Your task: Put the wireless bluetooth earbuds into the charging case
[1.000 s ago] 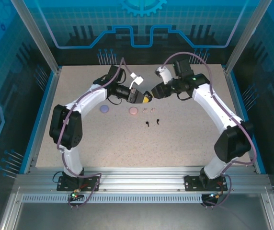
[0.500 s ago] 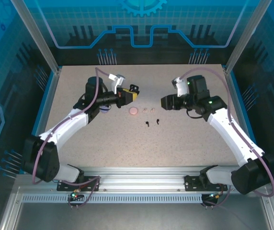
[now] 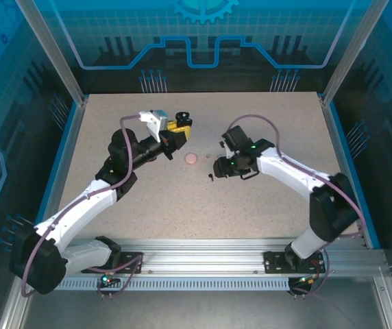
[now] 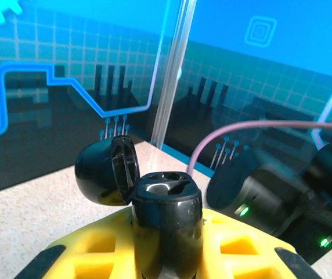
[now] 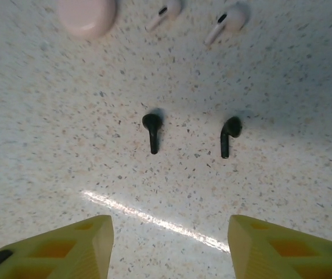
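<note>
1. Black and glossy, the black round charging case [image 4: 167, 212] stands upright between the yellow fingers of the left gripper [image 3: 176, 130], which is clamped on its lower half and holds it up off the table.
2. Its hinged lid [image 4: 103, 173] is swung open to the left in the left wrist view. The open top of the case shows dark hollows with a bright glare, and what lies inside cannot be made out.
3. Beyond the case in that same view sits part of the dark right arm [image 4: 259, 195], with small green lights on it.
4. The right gripper [image 5: 169, 232] hangs over the speckled beige tabletop [image 5: 50, 116], its two yellow fingertips spread well apart with nothing between them.
5. Both black stemmed earbuds lie on the table ahead of those fingertips, one [image 5: 152, 131] to the left and one [image 5: 229, 133] to the right. They are apart from each other, and nothing touches either.
6. Farther ahead lie the two pale pink earbuds [image 5: 167, 10] [image 5: 228, 18], side by side.
7. A pale pink round case [image 5: 87, 13] rests closed on the table just left of them.
8. From the top camera, the left gripper and its case are up and to the left of the pink case, and the right gripper is to its right, near the black earbuds.
</note>
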You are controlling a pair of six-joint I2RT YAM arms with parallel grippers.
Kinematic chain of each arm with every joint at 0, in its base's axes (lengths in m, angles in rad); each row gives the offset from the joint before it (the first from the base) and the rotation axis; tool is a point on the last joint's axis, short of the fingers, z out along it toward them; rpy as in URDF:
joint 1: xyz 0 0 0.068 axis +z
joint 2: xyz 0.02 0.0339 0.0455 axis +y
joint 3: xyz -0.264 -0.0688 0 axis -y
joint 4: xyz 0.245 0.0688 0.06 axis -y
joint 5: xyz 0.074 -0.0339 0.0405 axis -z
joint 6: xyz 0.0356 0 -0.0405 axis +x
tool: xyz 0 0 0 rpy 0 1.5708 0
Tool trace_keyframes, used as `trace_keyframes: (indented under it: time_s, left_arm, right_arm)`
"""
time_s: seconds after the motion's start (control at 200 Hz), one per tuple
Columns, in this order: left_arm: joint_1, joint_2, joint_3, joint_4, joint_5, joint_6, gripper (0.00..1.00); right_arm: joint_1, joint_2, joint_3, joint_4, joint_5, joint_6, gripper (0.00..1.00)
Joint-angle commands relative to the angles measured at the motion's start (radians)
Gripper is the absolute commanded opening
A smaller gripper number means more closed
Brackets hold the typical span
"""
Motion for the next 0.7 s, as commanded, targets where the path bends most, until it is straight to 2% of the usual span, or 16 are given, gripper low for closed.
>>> trace_keyframes:
  time_s: [0.0,0.32,0.505,0.695]
  left_arm:
    - [-0.016,-0.056,-0.023,0.065,-0.068,0.048,0.0]
    - [-0.023,-0.113,-0.03,0.066,-0.105,0.043,0.0]
    - [-0.023,-0.138,-0.043,0.061,-0.116,0.041,0.0]
    - [-0.024,-0.145,-0.043,0.055,-0.115,0.041,0.0]
  right_arm:
    - [0.041,0.092,0.094,-0.05,0.075,0.011,0.52]
    - [0.1,0.38,0.351,-0.189,0.179,0.02,0.43]
    - [0.115,0.427,0.372,-0.215,0.21,0.019,0.43]
    - [0.116,0.447,0.36,-0.194,0.182,0.013,0.42]
